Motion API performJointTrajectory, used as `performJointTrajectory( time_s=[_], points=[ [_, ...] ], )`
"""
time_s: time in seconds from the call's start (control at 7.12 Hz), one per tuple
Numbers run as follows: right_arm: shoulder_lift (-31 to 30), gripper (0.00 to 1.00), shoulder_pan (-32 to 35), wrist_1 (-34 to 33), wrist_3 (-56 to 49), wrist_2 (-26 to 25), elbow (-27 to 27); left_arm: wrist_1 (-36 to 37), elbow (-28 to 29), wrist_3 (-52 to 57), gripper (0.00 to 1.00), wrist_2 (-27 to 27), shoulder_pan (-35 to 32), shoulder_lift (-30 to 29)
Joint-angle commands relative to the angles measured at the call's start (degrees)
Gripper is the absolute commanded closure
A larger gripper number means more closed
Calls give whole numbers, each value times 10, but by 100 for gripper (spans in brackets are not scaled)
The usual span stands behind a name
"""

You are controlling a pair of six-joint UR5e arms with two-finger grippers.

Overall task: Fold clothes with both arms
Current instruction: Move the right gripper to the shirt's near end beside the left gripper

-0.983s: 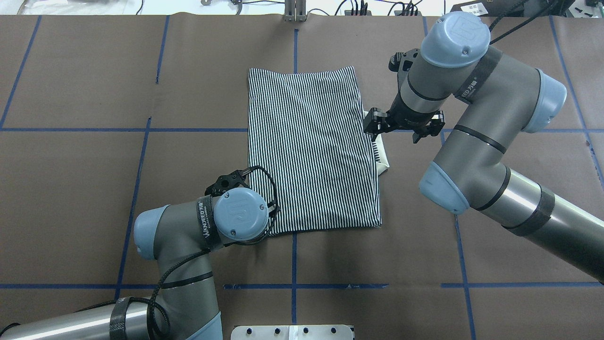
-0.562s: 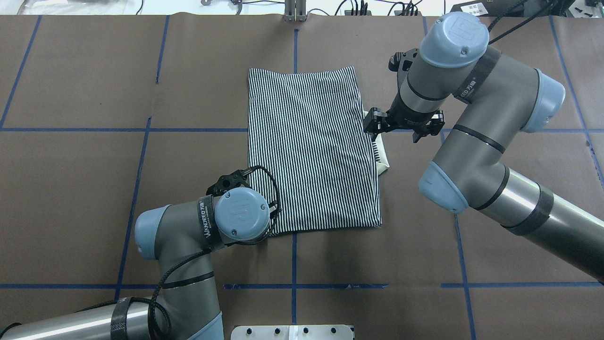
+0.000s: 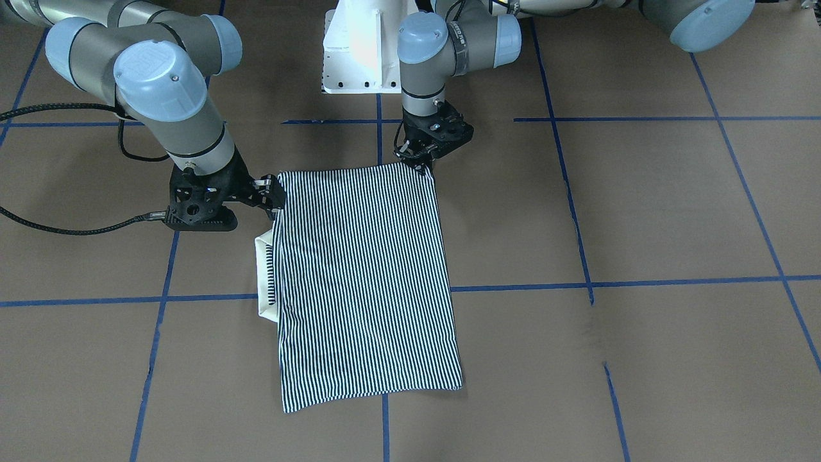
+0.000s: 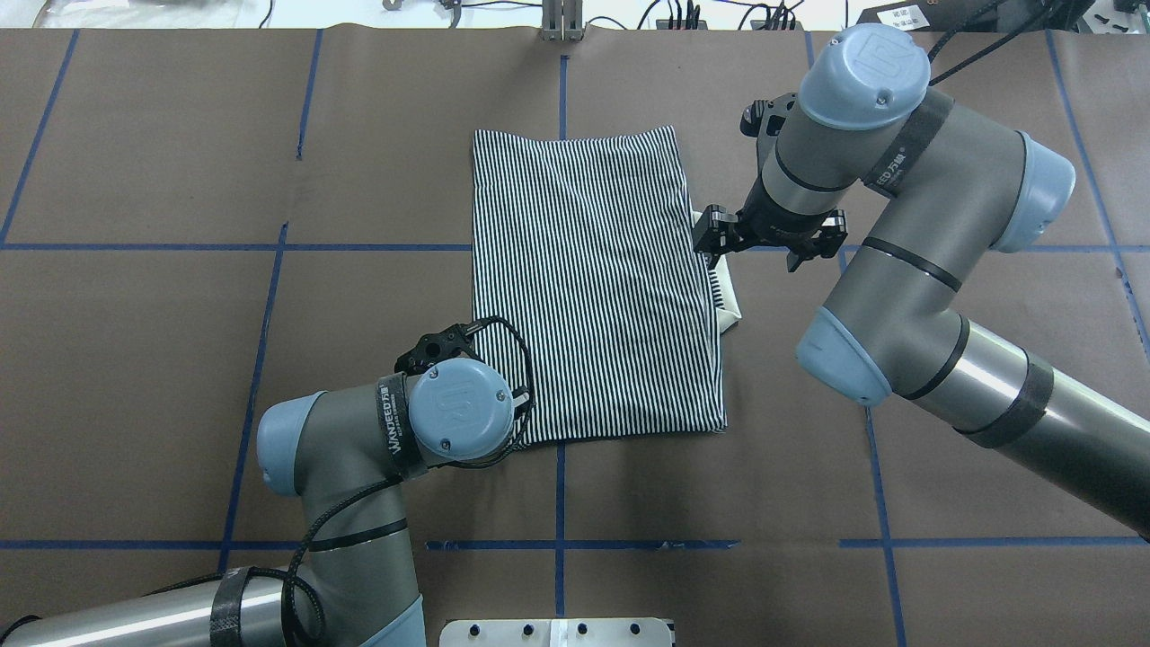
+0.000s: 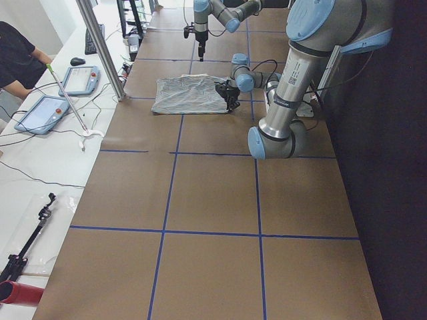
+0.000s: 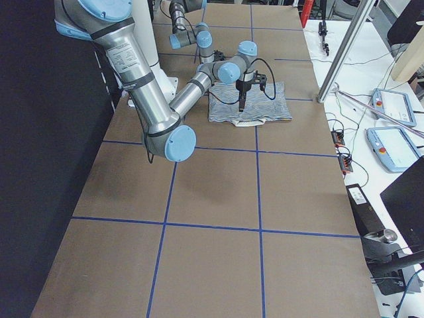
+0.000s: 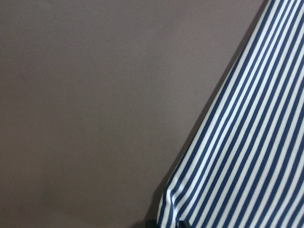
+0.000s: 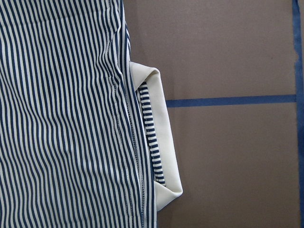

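polo shirt lying folded at mid-table, a gripper at each of two edges

you are looking at the polo shirt (image 4: 593, 288) lying flat as a folded striped rectangle around the middle of the brown table (image 4: 135, 359), straddling the blue tape lines (image 4: 359, 246). its white collar (image 8: 164, 142) is poking out from under the right edge, about halfway along, with a strip of stripes showing inside the fold. the left gripper (image 3: 423, 163) is reaching down onto the near left corner of the shirt. in the left wrist view that corner is puckering where the gripper is meeting it, so its fingers are pinching the cloth. the right gripper (image 3: 268, 194) is hanging well above the shirt's right edge, by the far end of the collar, not touching the cloth. you cannot tell whether its fingers are spread or pressed together, since the right wrist view is showing only stripes, collar and table. the white pedestal base (image 3: 356, 45) is standing at the near side, between the two arms.
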Motion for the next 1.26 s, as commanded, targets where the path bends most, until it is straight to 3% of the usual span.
performJointTrajectory(
  time_s=[0.0,0.56,0.7,1.12],
  points=[
    [0,0,0,0,3,0,0,0,-7,26,100,0,1,2],
    [-2,0,-12,0,68,2,9,2,-59,108,100,-3,-5,21],
    [-3,0,-38,2,142,-7,10,1,-59,120,100,-2,-9,25],
    [-17,0,-150,116,414,-116,0,1,-56,140,100,-2,-12,26]
  ],
)
